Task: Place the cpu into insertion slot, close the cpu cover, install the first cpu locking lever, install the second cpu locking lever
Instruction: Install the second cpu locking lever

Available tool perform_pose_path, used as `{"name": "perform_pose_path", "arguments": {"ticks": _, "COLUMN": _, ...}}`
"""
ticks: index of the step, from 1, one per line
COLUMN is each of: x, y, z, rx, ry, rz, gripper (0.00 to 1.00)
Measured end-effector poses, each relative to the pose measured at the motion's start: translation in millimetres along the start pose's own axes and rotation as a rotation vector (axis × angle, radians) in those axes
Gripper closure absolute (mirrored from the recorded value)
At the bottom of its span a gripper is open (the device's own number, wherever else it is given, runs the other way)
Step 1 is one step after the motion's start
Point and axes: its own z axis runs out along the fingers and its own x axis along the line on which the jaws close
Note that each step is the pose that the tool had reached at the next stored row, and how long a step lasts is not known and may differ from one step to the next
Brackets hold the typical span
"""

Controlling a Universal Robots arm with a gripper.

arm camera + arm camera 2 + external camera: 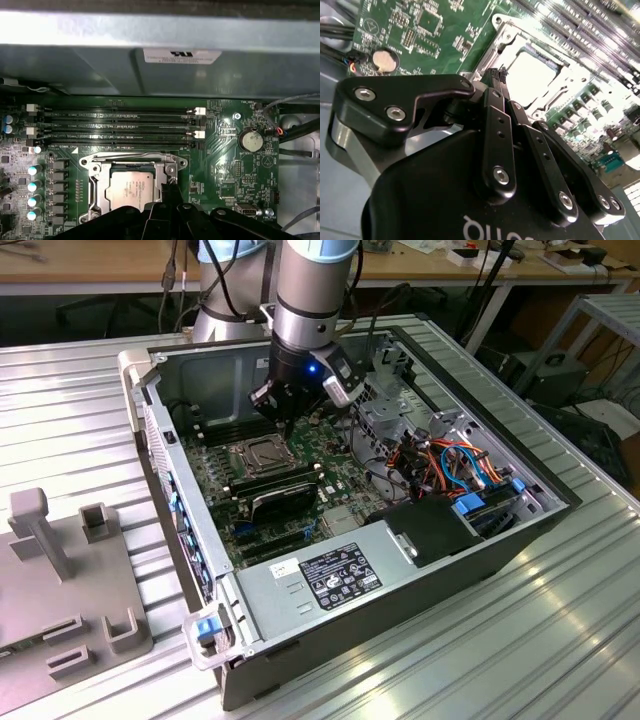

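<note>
Matte black fingers [496, 75] closed, dull square cpu [131, 192] – silver-rimmed insertion slot [95, 187]

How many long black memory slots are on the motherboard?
More than 4: 4 stacked parallel in the first wrist view, between the CPU socket and the case wall. More seem hidden behind the gripper.

Ribbed metal table [520, 640] – wooden benches [120, 265] behind, grey rack [610, 325] at the exterior view's right.

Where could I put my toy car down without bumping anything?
The ribbed metal table is bare on the exterior view's right of the computer case, and beyond the grey holder block too. Inside the case it is crowded: the gripper hangs over the insertion slot, with tangled cables nearby.
</note>
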Motion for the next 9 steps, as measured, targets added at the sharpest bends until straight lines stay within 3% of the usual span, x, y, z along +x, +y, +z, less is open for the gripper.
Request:
{"name": "perform_pose_path", "arguments": {"ticks": 3, "x": -3.7, "y": -7.4, "z": -0.1, "rx": 0.0000, "ry": 0.0015, "rz": 0.000, "gripper": 0.89}}
{"name": "perform_pose_path", "arguments": {"ticks": 9, "x": -4.9, "y": -12.3, "z": -0.1, "rx": 0.0000, "ry": 0.0025, "rz": 0.000, "gripper": 0.89}}
